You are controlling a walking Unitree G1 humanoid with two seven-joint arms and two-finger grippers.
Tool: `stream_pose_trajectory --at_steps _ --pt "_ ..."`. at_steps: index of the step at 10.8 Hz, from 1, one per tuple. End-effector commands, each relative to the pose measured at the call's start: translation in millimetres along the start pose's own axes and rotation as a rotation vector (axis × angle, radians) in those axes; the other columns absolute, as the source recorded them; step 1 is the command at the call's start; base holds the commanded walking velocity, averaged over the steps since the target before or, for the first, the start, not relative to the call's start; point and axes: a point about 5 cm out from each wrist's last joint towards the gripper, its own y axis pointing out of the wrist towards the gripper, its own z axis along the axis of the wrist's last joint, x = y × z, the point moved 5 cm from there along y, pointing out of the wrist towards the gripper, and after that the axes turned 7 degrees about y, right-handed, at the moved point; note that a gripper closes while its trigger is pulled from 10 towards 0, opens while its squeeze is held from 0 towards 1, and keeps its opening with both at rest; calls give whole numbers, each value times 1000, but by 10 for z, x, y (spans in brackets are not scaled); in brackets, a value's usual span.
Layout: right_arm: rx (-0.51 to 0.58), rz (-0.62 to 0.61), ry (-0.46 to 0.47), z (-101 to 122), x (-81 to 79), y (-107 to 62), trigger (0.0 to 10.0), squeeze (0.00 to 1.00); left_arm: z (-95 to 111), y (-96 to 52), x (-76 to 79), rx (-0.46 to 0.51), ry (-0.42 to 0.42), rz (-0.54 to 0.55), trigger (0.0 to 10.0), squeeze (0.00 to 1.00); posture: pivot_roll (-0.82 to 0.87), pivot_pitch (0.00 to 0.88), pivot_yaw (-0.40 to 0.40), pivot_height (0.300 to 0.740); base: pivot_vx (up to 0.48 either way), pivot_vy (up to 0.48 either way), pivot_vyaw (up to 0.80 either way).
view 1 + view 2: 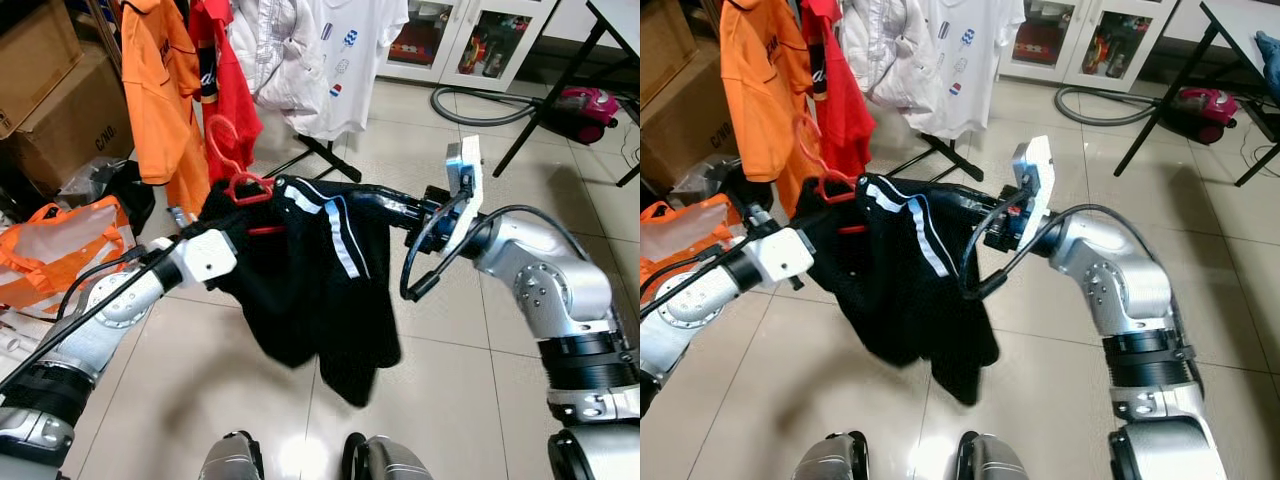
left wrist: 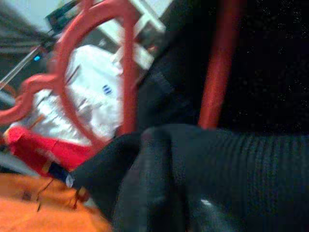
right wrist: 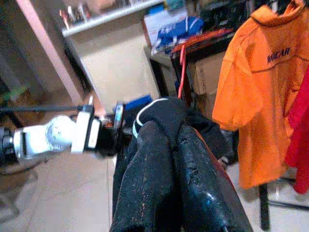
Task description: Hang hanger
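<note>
Before a rack of shirts (image 1: 330, 60), black garment (image 1: 310, 280) on red hanger (image 1: 245, 185) buries the left gripper's fingers; the right gripper's fingers pinch it.

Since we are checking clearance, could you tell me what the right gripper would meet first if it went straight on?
Probably the left gripper, just beyond the black white-striped garment that the right gripper carries; depth is unclear.

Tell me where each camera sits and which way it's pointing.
Left and right eye views: on the head, looking forward and down at the black garment on a red hanger; both silver arms and the knees show.
Left wrist view: on the left wrist, close on hanger and dark cloth.
Right wrist view: on the right wrist, along its fingers toward the left arm.
All share the garment.
</note>
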Motion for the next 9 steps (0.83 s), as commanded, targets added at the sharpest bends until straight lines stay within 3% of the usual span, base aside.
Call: stream_pose_trajectory --at_steps 1,2,4,5,7,8,9 --pt "52 17 9 76 -48 -15 0 0 96 10 -8 31 40 -46 10000 1000 20 145 -30 740 0 0 0" --pt "56 16 29 12 -53 1 0 0 206 -6 -146 58 110 -74 10000 1000 25 140 -25 740 0 0 0" --pt "48 22 36 -60 -59 7 0 0 362 -74 -542 86 154 -45 10000 1000 38 131 -16 740 0 0 0" --pt "48 22 33 -60 -52 4 0 0 413 -100 -662 100 103 -19 10000 1000 39 130 -13 740 0 0 0" --pt "54 18 27 -31 -18 -2 0 0 455 -231 -1000 149 -188 61 10000 1000 44 133 -10 740 0 0 0" --pt "56 18 22 -15 -11 3 0 0 410 -272 -1004 137 -225 49 10000 1000 46 137 -7 740 0 0 0" --pt "58 18 20 -2 -9 6 0 0 404 -287 -908 127 -237 1 10000 1000 48 140 -7 740 0 0 0"
